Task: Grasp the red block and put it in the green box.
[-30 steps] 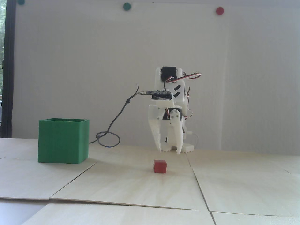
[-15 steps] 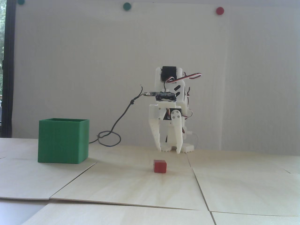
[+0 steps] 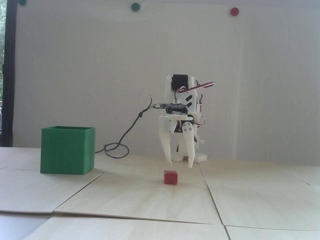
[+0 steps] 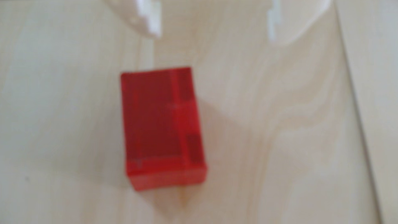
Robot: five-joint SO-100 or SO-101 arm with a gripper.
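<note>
The red block (image 3: 170, 177) sits on the pale wooden table, right of the middle in the fixed view. Just above it hangs my white gripper (image 3: 180, 164), open, its two fingertips pointing down and straddling empty air slightly right of the block. In the wrist view the red block (image 4: 161, 127) fills the centre, blurred, and my gripper (image 4: 215, 36) shows as two white tips at the top edge with bare wood between them. The green box (image 3: 67, 150) stands on the table at the left, well apart from the block, its top open.
A dark cable (image 3: 125, 135) loops from the wrist down onto the table behind the box. Seams (image 3: 212, 197) run between the wooden boards. A white wall (image 3: 100, 75) with round green and red dots closes the back.
The gripper has dropped a little toward the block and its jaws stand somewhat wider apart. The block and the box have not moved.
</note>
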